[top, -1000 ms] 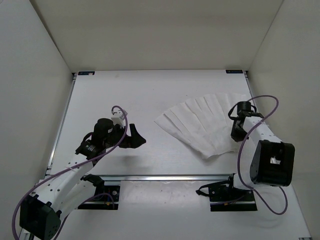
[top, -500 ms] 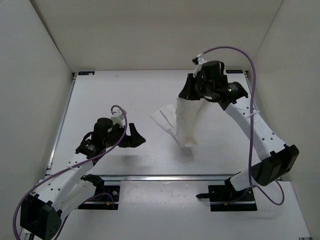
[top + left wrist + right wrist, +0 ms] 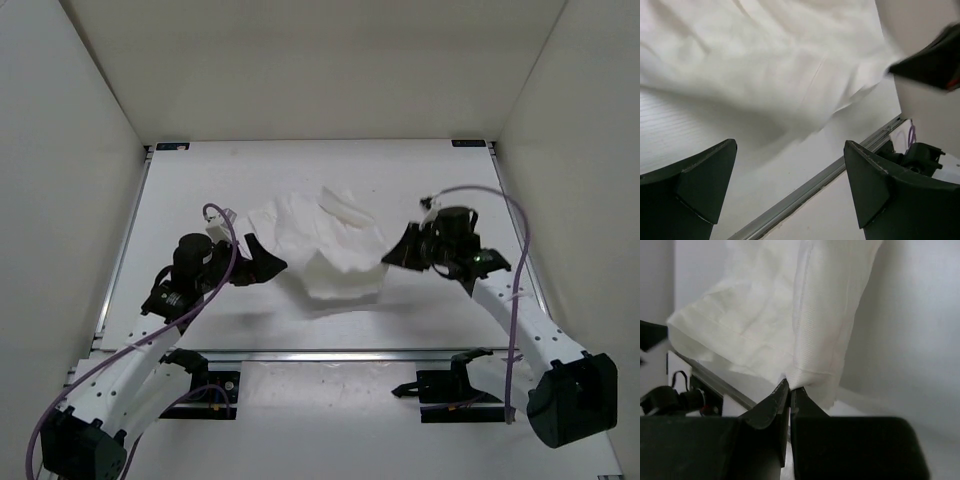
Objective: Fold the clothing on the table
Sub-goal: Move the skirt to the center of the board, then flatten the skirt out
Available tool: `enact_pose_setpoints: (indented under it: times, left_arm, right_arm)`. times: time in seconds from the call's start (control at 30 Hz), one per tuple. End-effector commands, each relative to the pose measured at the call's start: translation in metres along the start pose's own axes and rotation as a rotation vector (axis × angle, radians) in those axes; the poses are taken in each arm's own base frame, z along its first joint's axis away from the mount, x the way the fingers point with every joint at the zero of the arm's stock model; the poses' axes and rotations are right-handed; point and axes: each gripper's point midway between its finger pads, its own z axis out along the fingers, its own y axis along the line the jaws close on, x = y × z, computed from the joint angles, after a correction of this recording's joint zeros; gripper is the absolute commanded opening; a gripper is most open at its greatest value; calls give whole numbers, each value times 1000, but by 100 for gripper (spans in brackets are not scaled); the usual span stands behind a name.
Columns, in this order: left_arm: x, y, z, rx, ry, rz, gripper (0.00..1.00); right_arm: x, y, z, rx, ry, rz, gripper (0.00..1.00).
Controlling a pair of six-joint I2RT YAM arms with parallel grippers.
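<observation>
Your clothing (image 3: 322, 250): thin, white, bunched and rumpled, right edge lifted | where: middle of your table (image 3: 200, 180), slightly near side | table: flat, matte white, silver-edged

We find the clothing (image 3: 325, 250) heaped near the middle of the table (image 3: 200, 180), part of it raised off the surface. The left gripper (image 3: 268, 256) sits just beside its left side, jaws spread toward it. The right gripper (image 3: 390, 258) is at its right edge, pinching the cloth. A metal rail (image 3: 330, 354) runs along the table's near edge, in front of all three.
</observation>
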Motion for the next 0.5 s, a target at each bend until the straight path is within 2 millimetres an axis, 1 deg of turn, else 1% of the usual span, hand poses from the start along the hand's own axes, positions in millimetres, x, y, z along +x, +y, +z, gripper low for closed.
enact_pose_setpoints:
  times: [0.0,0.03,0.07,0.1,0.13,0.17,0.2,0.23,0.27,0.33,0.4,0.47]
  left_arm:
    - [5,-4,-1,36,-21,-84,99]
    - [6,-8,-1,45,-30,-103,98]
    - [15,-1,1,26,-15,-118,99]
    - [22,1,3,17,-3,-143,99]
    - [29,0,3,19,14,-160,98]
    - [40,3,5,6,44,-170,99]
    - [49,9,8,-19,58,-191,99]
    - [61,8,10,-23,94,-204,99]
    - [71,7,12,-30,114,-198,99]
    - [86,11,16,-56,141,-210,98]
    - [93,16,18,-81,154,-208,98]
    - [97,28,20,-136,159,-204,98]
  right_arm:
    - [57,-23,8,-26,33,119,0]
    - [77,-33,8,-14,38,150,0]
    - [83,-32,6,-23,24,143,0]
    - [101,-38,7,-17,41,169,0]
    - [111,-45,5,-5,29,192,0]
    - [113,-45,2,-13,10,194,0]
    - [122,-57,2,20,19,222,0]
    - [125,-62,0,28,4,236,0]
    - [126,-64,-2,27,-3,235,0]
    - [129,-72,-3,36,-16,261,0]
    - [128,-71,-5,30,-23,260,0]
    - [127,-72,-5,40,-24,255,1]
